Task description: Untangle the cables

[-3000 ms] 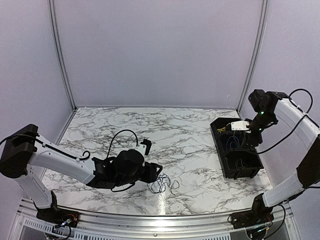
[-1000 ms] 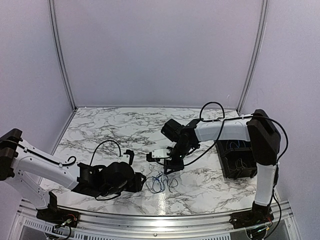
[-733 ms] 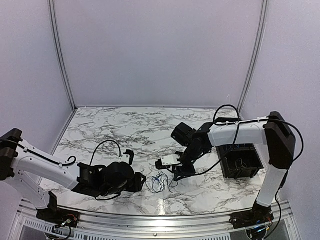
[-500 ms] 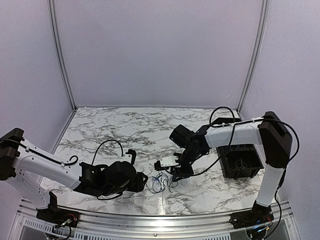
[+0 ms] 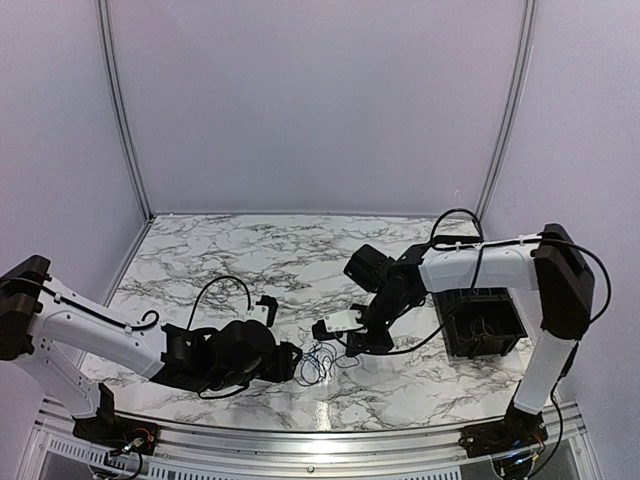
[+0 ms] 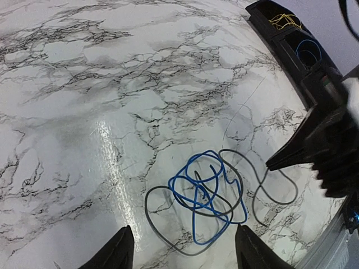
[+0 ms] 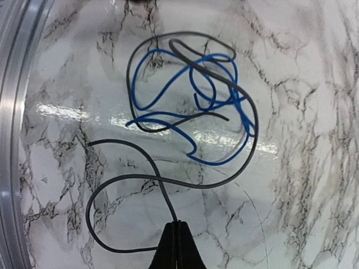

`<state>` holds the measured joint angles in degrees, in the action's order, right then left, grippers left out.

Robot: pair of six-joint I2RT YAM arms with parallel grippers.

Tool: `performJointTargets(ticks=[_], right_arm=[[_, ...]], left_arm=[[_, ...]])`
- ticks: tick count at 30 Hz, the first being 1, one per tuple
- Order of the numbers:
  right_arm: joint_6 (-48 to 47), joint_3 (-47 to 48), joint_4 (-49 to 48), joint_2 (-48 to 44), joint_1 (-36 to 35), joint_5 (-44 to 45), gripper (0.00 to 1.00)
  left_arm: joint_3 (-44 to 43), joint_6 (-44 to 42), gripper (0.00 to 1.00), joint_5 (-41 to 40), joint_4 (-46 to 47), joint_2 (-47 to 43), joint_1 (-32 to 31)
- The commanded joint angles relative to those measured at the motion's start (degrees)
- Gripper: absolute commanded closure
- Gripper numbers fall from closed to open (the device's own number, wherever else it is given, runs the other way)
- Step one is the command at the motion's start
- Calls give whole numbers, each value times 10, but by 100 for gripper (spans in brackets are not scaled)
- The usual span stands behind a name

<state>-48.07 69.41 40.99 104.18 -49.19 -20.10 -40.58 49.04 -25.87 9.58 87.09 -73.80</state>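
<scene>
A loose tangle (image 5: 318, 362) of two thin cables lies on the marble table (image 5: 250, 260), near its front edge. The blue cable (image 6: 196, 188) is looped over itself several times in the middle of the tangle. The black cable (image 7: 196, 183) rings it and runs out in one wide loop on the side toward the right arm. The right claw (image 7: 175, 238) sits at that outer loop, low over the table, its fingers pressed together and pinching the black cable near its loose end. The left claw (image 6: 184, 241) is on the opposite side of the tangle, just beside it, with fingers spread and nothing between them. Well beyond the tangle, past the right claw, stands a black bin (image 5: 485, 348) with compartments. One compartment holds a yellow wire (image 6: 283, 21), and the next holds a blue coil (image 6: 307, 50).
</scene>
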Motion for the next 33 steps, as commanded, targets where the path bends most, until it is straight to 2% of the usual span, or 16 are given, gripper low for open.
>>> performJointTargets(ticks=[1,8,14,20,22,30,33], right_arm=[[5,72,84,-70,0,-25,100],[12,174,160,-99,0,-40,100],[20,347,254,-107,0,-85,100],[65,631,318,-72,0,-86,100],[84,693,294,-75,0,-65,100],[138,636,-8,-193,0,104,100],[119,666,-43,-195,1,155,100]], left_arm=[[-52,-61,34,-6,24,45,-2],[-127,-104,35,2,63,138,13],[-139,-101,61,37,148,217,45],[-177,-117,71,94,158,271,59],[-184,-117,74,112,159,281,61],[-180,-112,75,144,159,297,65],[-172,-112,75,150,159,294,65]])
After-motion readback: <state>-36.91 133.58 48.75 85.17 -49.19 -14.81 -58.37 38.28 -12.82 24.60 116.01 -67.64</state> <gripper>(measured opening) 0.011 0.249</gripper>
